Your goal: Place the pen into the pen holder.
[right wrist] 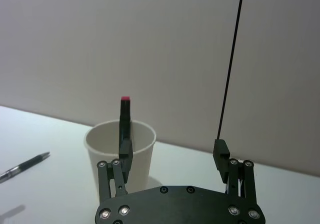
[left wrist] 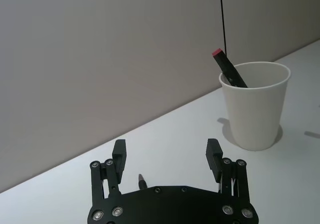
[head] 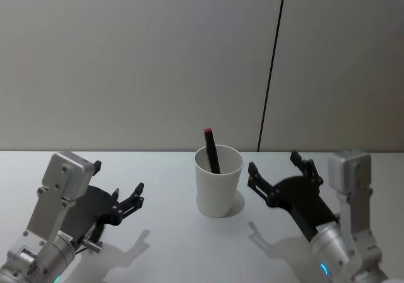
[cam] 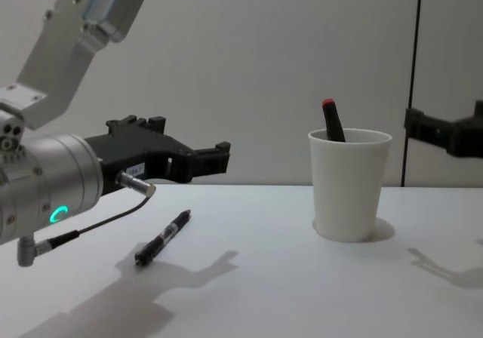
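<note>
The pen holder (head: 218,185), a plain white tapered paper cup with a rolled rim, stands mid-table in the head view. A red-tipped pen (head: 211,151), black and straight, leans inside it, its end above the rim. The matt black left gripper (head: 128,196) and right gripper (head: 273,165) hover either side, clear of the cup. Smooth white table (head: 189,251) lies open in front.

In the left wrist view, the left gripper (left wrist: 166,146) has its jaws spread wide and empty. The tip of a slim black-and-silver pen (left wrist: 142,181) shows just past its palm plate. The pen holder (left wrist: 255,109) and red-tipped pen (left wrist: 227,70) sit well ahead.

In the right wrist view, the right gripper (right wrist: 173,148) is likewise spread and empty, the pen holder (right wrist: 142,154) near one finger, the red-tipped pen (right wrist: 125,115) upright within. The black-and-silver pen (right wrist: 22,167) lies flat, well aside.

In the chest view, the black-and-silver pen (cam: 162,238) lies on the table (cam: 287,293) beneath the left gripper (cam: 219,157), untouched and well apart from the pen holder (cam: 349,187). Its barrel print is too small to read. The red-tipped pen (cam: 332,123) tops the rim; the right gripper (cam: 413,127) hangs at the right edge.
</note>
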`<state>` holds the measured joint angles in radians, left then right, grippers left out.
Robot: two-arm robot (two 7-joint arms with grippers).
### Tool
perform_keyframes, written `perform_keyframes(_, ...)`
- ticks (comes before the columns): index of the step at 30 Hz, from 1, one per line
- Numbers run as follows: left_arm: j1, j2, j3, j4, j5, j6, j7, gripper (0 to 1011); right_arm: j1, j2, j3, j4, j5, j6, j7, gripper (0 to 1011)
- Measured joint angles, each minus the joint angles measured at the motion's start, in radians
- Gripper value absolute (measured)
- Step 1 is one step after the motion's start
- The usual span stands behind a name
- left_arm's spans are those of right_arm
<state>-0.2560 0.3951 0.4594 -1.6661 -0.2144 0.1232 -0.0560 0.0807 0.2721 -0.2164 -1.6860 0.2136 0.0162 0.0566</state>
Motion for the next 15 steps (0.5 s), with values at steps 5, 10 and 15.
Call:
perform_keyframes(5, -0.006, 0.005, 0.000, -0.018, -0.017, 0.060, -0.024, 1004, -0.045, 0.031, -0.005, -0.038, 0.035, 0.009, 0.004, 1001)
perform_keyframes(10, -0.005, 0.006, -0.005, -0.030, -0.038, 0.116, -0.041, 1004, -0.081, 0.055, -0.009, -0.069, 0.062, 0.016, 0.008, 1001)
perform_keyframes(15, 0.007, 0.001, -0.022, -0.036, -0.056, 0.149, -0.045, 1004, -0.094, 0.064, -0.010, -0.080, 0.073, 0.018, 0.010, 1001)
